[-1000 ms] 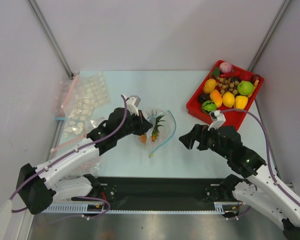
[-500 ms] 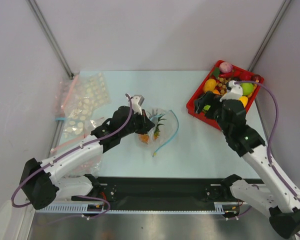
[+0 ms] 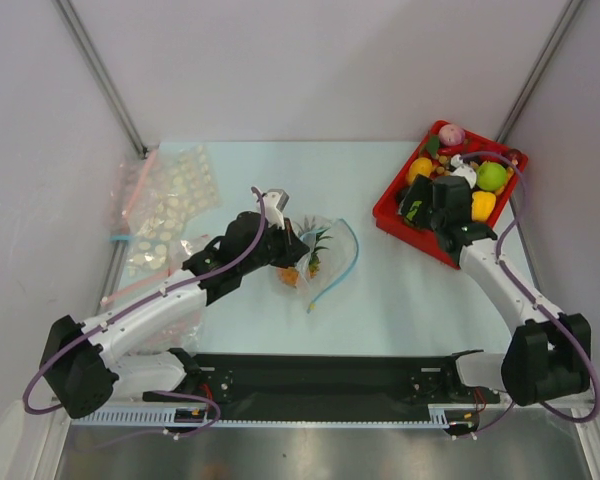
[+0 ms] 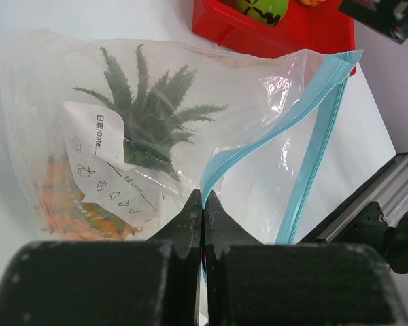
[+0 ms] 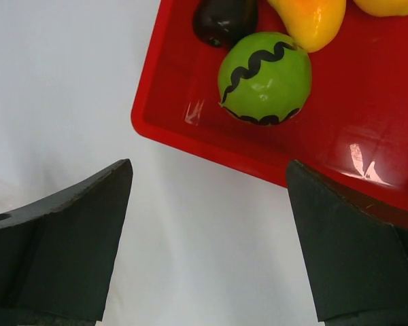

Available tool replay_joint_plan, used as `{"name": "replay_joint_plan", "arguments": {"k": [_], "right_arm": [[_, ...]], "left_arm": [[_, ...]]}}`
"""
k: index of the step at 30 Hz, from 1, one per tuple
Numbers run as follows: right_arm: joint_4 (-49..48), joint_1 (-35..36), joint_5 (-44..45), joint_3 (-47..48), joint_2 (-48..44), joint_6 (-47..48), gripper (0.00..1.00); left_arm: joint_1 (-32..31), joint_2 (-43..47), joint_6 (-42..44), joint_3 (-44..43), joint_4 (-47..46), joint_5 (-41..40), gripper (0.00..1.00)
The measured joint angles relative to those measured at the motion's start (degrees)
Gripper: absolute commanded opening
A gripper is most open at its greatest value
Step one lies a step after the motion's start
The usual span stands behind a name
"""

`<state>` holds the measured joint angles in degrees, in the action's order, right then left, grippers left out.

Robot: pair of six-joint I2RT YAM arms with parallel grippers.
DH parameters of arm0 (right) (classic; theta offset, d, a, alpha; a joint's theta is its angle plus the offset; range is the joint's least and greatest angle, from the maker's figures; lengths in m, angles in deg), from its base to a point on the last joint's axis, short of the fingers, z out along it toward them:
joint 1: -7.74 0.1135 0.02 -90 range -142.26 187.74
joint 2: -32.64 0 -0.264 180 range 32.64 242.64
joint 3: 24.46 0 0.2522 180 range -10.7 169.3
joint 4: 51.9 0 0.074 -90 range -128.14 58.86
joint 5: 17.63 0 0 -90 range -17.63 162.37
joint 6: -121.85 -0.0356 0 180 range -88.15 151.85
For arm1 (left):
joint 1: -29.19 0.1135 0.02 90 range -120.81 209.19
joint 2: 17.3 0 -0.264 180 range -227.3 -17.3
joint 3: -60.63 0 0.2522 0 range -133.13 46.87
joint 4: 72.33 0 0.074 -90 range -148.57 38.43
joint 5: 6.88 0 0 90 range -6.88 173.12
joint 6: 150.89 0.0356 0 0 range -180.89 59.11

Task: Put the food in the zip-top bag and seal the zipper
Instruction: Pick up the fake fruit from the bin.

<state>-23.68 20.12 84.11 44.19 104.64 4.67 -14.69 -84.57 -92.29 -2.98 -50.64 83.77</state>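
Left wrist view showed the left end effector (image 4: 202, 204) pinched shut on the bag (image 4: 279, 156) at its zipper (image 4: 315, 153), mouth open, pineapple (image 4: 146, 129) inside, the bag lying mid-way across the surface (image 3: 380, 300). The right end effector (image 5: 207, 176) hung spread wide over the tray (image 5: 183, 129) edge, just short of the green fruit (image 5: 265, 78). Loading looked to be under way; next it would need to advance over that fruit, drop and close.

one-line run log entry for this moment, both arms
left gripper: shut on zip-top bag | pineapple: inside | zipper: open | right gripper: open at red tray edge, green fruit ahead
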Motion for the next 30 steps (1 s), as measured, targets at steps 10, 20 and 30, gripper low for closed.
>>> {"name": "replay_joint_plan", "arguments": {"k": [10,20,30], "right_arm": [[-3.65,-1.11,1.86,0.98,14.32,-0.48,1.00],[-4.15,-3.93,3.91,6.34,24.55,-2.05,1.00],[-4.22,-4.15,4.96,9.38,26.77,-3.30,0.65]], "left_arm": [[-0.15,-0.02,0.00,0.00,-0.13,0.02,0.00],[-0.63,-0.02,0.00,0.00,-0.13,-0.04,0.00],[-0.76,-0.07,0.24,0.00,-0.11,-0.04,0.00]]}}
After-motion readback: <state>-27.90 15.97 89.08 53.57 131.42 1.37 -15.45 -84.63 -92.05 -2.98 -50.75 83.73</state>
